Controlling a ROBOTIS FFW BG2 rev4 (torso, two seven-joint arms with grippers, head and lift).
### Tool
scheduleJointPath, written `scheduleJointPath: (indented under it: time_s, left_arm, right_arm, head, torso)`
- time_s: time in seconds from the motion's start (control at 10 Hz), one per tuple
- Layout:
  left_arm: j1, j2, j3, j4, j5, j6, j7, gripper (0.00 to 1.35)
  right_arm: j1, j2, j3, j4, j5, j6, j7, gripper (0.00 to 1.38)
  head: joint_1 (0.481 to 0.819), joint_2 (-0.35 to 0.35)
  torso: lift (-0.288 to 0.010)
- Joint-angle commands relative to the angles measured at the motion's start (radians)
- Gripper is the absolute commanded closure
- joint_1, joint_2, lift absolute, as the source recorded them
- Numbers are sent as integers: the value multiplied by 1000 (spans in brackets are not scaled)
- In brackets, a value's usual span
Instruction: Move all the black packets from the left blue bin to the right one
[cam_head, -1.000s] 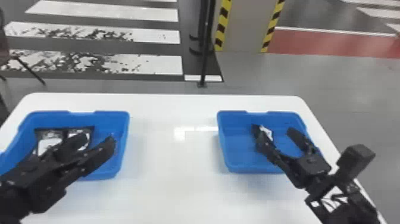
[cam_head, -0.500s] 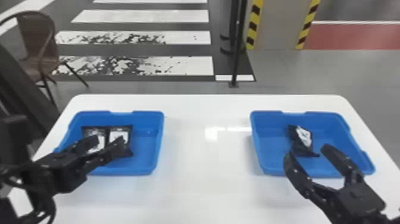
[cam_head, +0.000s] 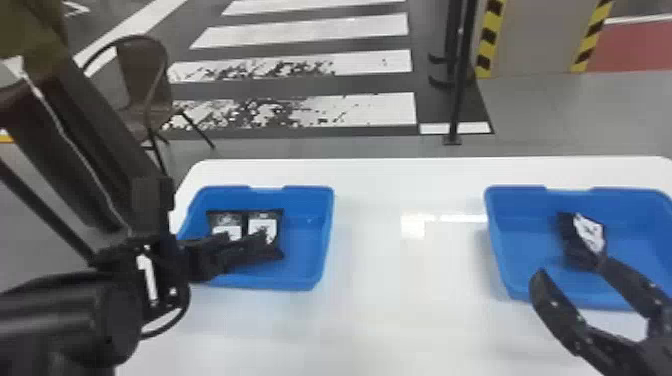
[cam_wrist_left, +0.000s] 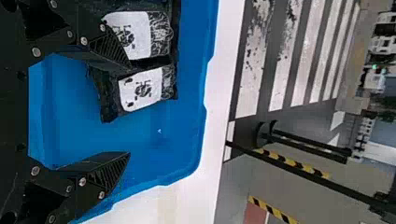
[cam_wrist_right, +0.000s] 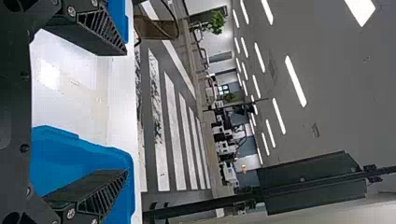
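Left gripper (cam_head: 254, 236) has its fingers spread, two black packets (cam_wrist_left: 140, 88) beside one, and right gripper's (cam_head: 571, 266) are apart too.

glossy blue plastic bins (cam_head: 320, 260), smooth white tabletop (cam_head: 380, 300), crinkled shiny black packets (cam_wrist_left: 107, 102)

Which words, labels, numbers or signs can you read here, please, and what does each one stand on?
No text is legible.
Two white labels, on packets in the left blue bin: dark print, too small to read.
White label, on the packet in the right blue bin: dark marks, too small to read.
White mark, on the left arm: cannot tell whether it is a number.
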Motion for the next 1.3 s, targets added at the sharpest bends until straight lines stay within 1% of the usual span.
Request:
scheduleJointPath:
  time_s: [0.0, 0.1, 0.2, 0.3, 0.4, 0.5, 0.8, 1.0, 1.2]
  left_arm:
    - [-100, 13, -41, 131, -53, 28, 0, 429]
    - [-149, 11, -55, 173, -109, 50, 2, 429]
    - [-205, 16, -77, 239, -137, 55, 6, 429]
    - [-259, 28, -109, 315, -143, 53, 6, 429]
    - [-299, 37, -131, 364, -147, 53, 6, 429]
    - [-328, 40, -142, 401, -161, 65, 6, 429]
    - [-350, 40, -156, 448, -183, 131, 9, 456]
    - [-385, 42, -164, 533, -173, 144, 9, 489]
    - [-392, 44, -182, 551, -179, 126, 8, 829]
  right_arm:
    - [-2, 0, 1, 2, -4, 7, 0, 127]
    - [-2, 0, 3, 5, -8, 14, 1, 127]
    - [-2, 0, 5, 10, -14, 17, 3, 127]
    - [-7, 0, 9, 15, -14, 22, 6, 127]
    - [-12, -2, 13, 19, -14, 22, 8, 127]
    - [-19, -2, 13, 24, -16, 24, 11, 128]
    - [-22, 0, 19, 37, -34, 34, 14, 128]
    - [-22, 0, 19, 42, -36, 39, 15, 128]
    - [-24, -2, 21, 44, -42, 41, 15, 128]
  head:
    - [695, 169]
    - [695, 168]
    - [695, 171]
    - [695, 178]
    - [695, 176]
    - [695, 170]
    - [695, 171]
    - [695, 175]
    - [695, 172]
  torso:
    - [-140]
    - [-140]
    - [-140]
    - [-140]
    - [-140]
    - [-140]
    - [-140]
    - [-140]
    - [-140]
